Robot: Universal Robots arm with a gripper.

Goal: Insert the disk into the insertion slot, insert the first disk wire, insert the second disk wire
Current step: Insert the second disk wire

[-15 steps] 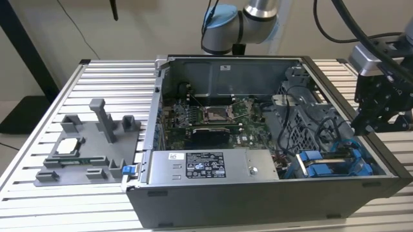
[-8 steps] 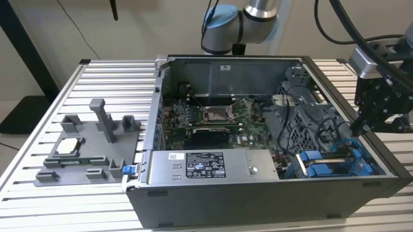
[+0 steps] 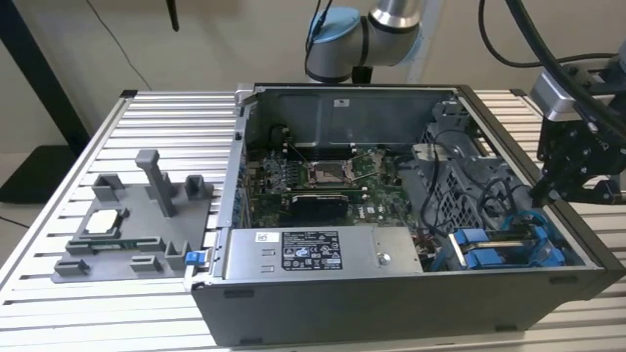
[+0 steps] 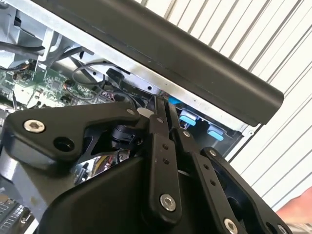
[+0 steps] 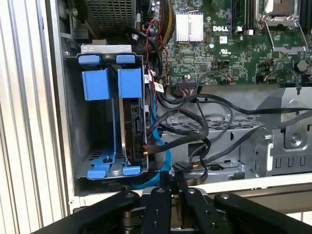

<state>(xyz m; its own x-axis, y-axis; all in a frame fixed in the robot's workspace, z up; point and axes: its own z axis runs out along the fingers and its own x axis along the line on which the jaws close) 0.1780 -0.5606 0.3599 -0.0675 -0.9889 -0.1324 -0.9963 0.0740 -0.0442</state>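
— Black linkage of the pincer [image 5: 173, 181] sits closest in both wrist views. Is it open?
— No, its fingers [image 4: 159, 127] are drawn together. Whether a wire end is nipped between them I cannot tell.
— And the disk [image 5: 133, 127]?
— Just ahead of the fingertips and off to one side, standing on edge in the insertion slot [image 5: 82, 127] with its blue carrier [image 5: 130, 83] around it. It looks seated, I'd say.
— How would it handle?
— Stiff, dense for its size, and touchy about knocks. I'd take it by the carrier's blue tabs, never by the bare face.
— The wires?
— A black wire [image 5: 206, 130] loops right ahead of the pincer, with a plug nearly at the tips. The cord is limp and the plug hard, so grip the plug body. The cord would only bend away.
— Where's all this?
— Inside the open computer case [image 3: 391, 293] on the slatted worktop [image 3: 166, 110], with the pincer hanging over the case's rim.
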